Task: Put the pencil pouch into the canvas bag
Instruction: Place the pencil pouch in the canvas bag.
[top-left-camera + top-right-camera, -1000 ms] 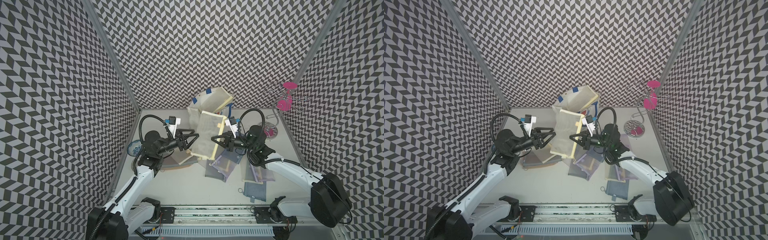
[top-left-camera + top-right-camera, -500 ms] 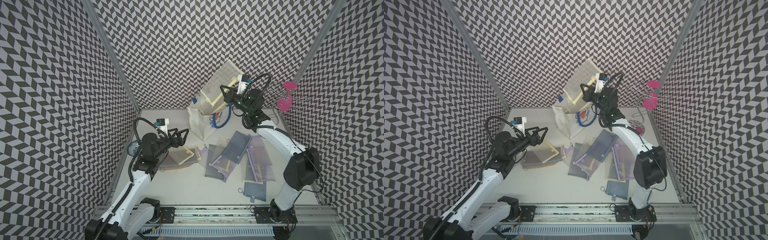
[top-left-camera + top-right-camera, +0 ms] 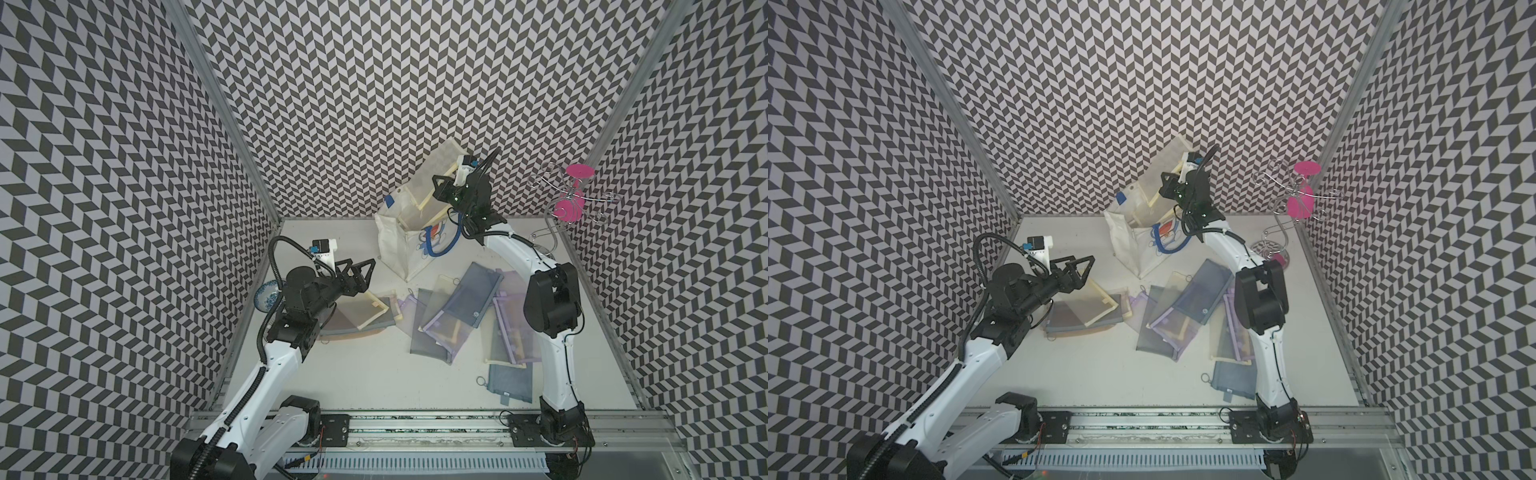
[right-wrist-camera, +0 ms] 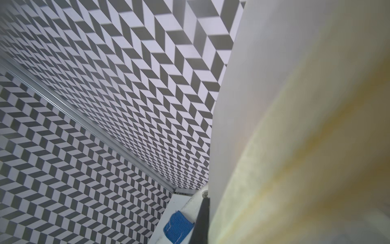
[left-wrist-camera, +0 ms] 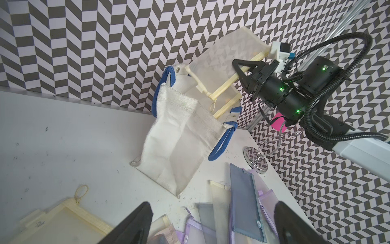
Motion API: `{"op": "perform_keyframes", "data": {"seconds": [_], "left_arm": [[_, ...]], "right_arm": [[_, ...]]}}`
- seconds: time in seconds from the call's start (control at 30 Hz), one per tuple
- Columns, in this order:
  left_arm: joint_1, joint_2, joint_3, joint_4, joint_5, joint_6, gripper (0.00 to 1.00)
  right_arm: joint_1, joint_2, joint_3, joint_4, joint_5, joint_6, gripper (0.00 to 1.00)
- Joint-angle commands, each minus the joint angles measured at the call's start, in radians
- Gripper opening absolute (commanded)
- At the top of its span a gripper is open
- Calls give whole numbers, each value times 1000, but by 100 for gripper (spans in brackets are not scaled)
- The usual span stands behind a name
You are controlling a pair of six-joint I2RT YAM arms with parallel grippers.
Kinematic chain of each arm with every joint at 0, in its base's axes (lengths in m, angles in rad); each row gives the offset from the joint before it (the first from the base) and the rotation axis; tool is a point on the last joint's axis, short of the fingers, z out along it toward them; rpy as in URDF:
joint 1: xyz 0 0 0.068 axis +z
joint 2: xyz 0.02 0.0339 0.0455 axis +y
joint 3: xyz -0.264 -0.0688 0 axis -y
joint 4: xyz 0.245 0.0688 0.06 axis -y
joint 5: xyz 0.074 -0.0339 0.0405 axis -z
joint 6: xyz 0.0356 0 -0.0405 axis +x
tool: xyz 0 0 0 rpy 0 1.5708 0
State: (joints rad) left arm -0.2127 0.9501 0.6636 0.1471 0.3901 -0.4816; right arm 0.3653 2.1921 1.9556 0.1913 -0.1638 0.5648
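My right claw (image 3: pixel 439 188) is clamped on the flat, translucent cream mesh pencil pouch (image 3: pixel 435 164), held slanted over the open mouth of the boxy cream canvas bag (image 3: pixel 394 246). My left claw (image 3: pixel 360 271) stands apart and empty, above flat mesh pouches (image 3: pixel 451 316).

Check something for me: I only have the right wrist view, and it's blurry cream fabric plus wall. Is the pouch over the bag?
Observer: Yes. The right gripper is shut on the pencil pouch, held tilted with its lower end at the mouth of the canvas bag.
Operator: Is it inside?
Observer: Most of it sticks out above the rim in both top views. How deep it reaches I cannot tell.
Operator: Other arm in the way?
Observer: No. The left gripper is open and empty, apart from the canvas bag, near the loose pouches on the table.
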Motion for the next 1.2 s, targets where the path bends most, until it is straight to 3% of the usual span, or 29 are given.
{"op": "perform_keyframes", "data": {"seconds": [0.0, 0.4, 0.47, 0.63, 0.87, 1.03, 1.17], "left_arm": [[4, 7, -19, 11, -11, 13, 91], [7, 38, -30, 35, -16, 0, 90], [8, 39, -29, 33, -19, 1, 90], [9, 41, -18, 14, -28, 6, 90], [28, 159, 92, -222, -146, 13, 87], [80, 217, 120, -323, -117, -12, 84], [113, 267, 135, -374, -76, -7, 83]], "right_arm": [[7, -39, -86, 70, 5, -10, 0], [47, -87, -248, 48, -45, -53, 0], [52, -78, -229, 29, -65, -59, 22], [56, -107, -192, -19, -58, -92, 99], [55, -186, -116, -161, 19, -202, 99], [50, -210, -4, -358, 60, -283, 99], [33, -219, 32, -452, 6, -311, 99]]}}
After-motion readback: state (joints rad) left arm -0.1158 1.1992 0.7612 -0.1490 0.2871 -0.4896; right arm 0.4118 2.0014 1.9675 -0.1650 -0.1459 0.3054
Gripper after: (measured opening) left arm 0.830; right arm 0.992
